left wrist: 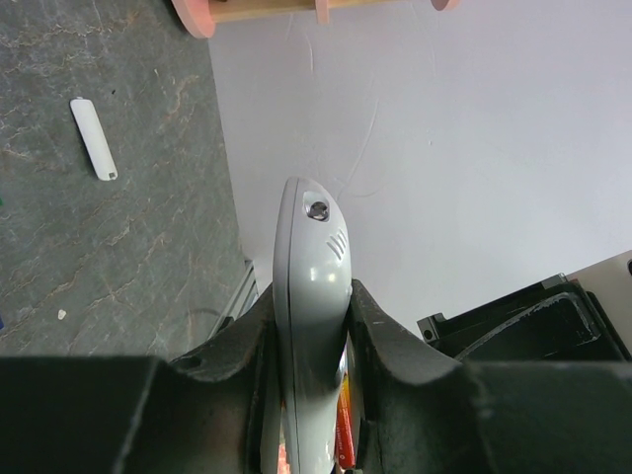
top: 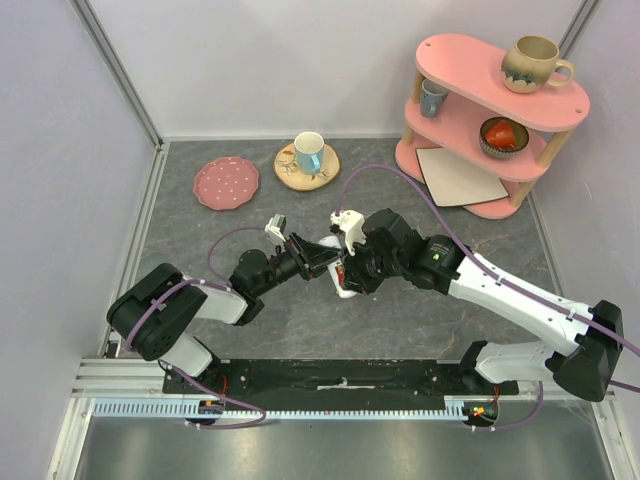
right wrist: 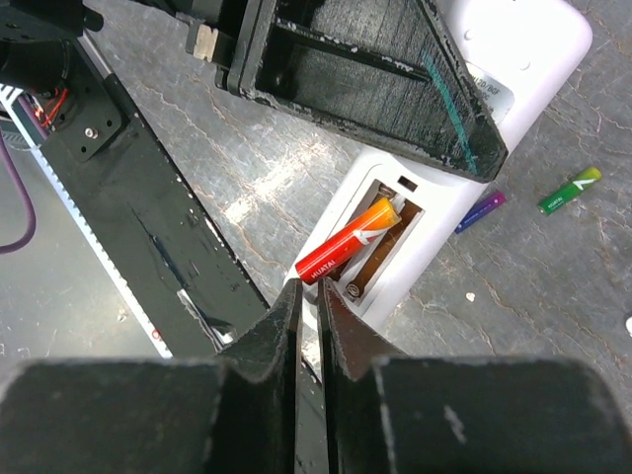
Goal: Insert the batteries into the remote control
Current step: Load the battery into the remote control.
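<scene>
The left tool clamped the remote control. The red-orange battery slanted out of its slot — toward the right tool, nearly together — just below.

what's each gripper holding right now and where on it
Left gripper clamps the white rectangular remote control by its front and back faces. Right gripper holds nothing.

The table has a dark grey, stone-patterned top. On it, a pink shelf stands at the far right corner. Left of the shelf sits a tan saucer with a cup, and further left a pink dotted plate. Nearer than the shelf, mid-table, lie a purple battery, a green battery and a white cover.
</scene>
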Robot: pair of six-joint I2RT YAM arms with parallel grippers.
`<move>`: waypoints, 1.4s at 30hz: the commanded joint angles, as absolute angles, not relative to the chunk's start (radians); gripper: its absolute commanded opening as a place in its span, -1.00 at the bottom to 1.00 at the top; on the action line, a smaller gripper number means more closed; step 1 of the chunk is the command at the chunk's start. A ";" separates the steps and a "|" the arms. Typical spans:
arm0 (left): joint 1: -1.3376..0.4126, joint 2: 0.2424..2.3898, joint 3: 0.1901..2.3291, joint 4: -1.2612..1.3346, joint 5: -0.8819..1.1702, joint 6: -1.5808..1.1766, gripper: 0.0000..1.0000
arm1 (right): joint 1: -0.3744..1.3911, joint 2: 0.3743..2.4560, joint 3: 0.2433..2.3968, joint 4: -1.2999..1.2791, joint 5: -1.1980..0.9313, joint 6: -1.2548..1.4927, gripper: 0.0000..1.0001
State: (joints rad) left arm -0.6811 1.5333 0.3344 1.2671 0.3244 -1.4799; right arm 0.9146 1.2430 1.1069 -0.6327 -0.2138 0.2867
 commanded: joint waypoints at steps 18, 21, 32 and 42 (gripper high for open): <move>-0.689 1.497 0.336 1.666 0.351 -1.459 -0.96 | 0.917 1.207 1.164 -0.722 -0.187 0.245 -0.53; -0.689 1.496 0.334 1.664 0.350 -1.459 -0.96 | 0.917 1.203 1.169 -0.733 -0.184 0.245 -0.50; -0.689 1.496 0.328 1.664 0.344 -1.453 -0.96 | 0.917 1.192 1.225 -0.750 -0.134 0.288 -0.36; -0.689 1.503 0.322 1.664 0.331 -1.451 -0.96 | 0.917 1.264 1.272 -0.721 -0.112 0.373 -0.28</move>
